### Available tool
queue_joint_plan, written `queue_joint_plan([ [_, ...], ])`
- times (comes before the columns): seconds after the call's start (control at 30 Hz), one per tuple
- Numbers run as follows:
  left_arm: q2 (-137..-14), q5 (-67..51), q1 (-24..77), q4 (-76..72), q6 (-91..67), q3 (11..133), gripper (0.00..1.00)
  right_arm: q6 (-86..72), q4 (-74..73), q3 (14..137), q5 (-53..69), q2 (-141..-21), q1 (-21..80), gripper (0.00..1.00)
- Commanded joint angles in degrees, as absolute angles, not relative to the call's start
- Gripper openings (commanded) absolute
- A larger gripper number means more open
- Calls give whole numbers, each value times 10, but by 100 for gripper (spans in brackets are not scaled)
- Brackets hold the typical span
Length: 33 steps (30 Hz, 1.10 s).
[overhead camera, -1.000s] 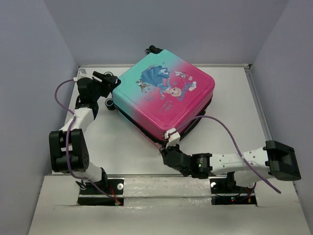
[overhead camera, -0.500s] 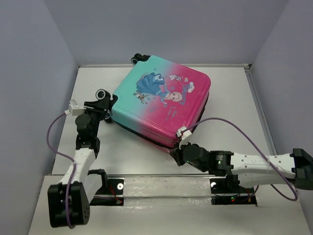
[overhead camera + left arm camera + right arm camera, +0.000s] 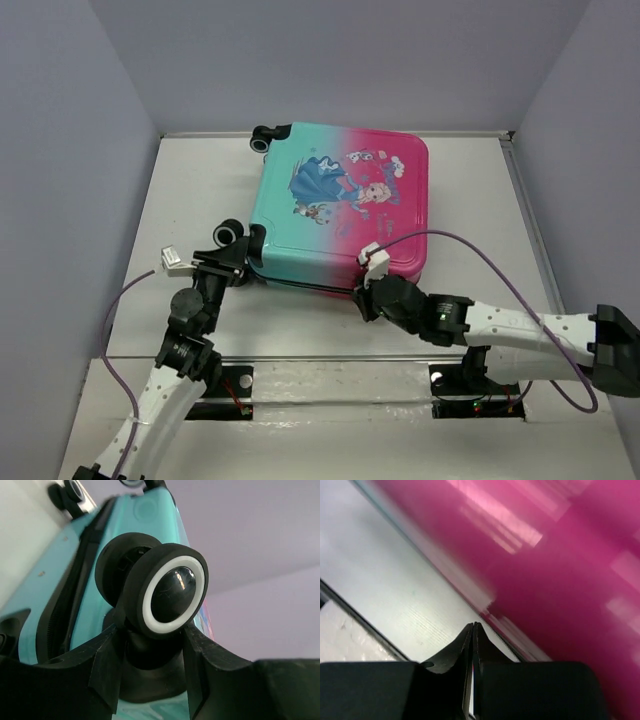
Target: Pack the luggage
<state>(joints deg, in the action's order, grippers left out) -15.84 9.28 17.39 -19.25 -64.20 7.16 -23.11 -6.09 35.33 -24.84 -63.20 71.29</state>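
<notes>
The luggage (image 3: 340, 205) lies shut and flat on the table (image 3: 190, 190), toward its far middle, princess side up, teal half to the left and pink half to the right. At its near-left corner the left gripper (image 3: 230, 262) is clamped on a black wheel (image 3: 172, 596), one finger on each side of the wheel's mount. The right gripper (image 3: 473, 628), jaws pressed together, sits just beside the pink near edge.

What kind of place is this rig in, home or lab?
Probably a lab test cell, not a home: plain grey walls box in a white table, and the luggage looks like a lone prop.
</notes>
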Motion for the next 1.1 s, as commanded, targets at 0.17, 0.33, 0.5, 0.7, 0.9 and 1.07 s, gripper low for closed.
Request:
queue_joint_plan([
  [0.17,-241,113,335,-214,-595,101,6,-245,-123,352,-238,-504,640,7],
  [0.33,-265,150,343,-226,-562,135,6,-340,-154,269,-240,-386,640,19],
  [0.5,-293,210,327,-191,-485,220,6,-418,-249,274,-233,-353,640,62],
  [0.7,-333,186,251,-188,-432,273,6,-531,-341,289,-322,-366,640,68],
  [0.9,-330,88,193,-212,-455,229,6,-465,-243,272,-363,-392,640,65],
  [1.07,-316,56,193,-227,-479,183,6,-389,-134,275,-408,-447,635,56],
])
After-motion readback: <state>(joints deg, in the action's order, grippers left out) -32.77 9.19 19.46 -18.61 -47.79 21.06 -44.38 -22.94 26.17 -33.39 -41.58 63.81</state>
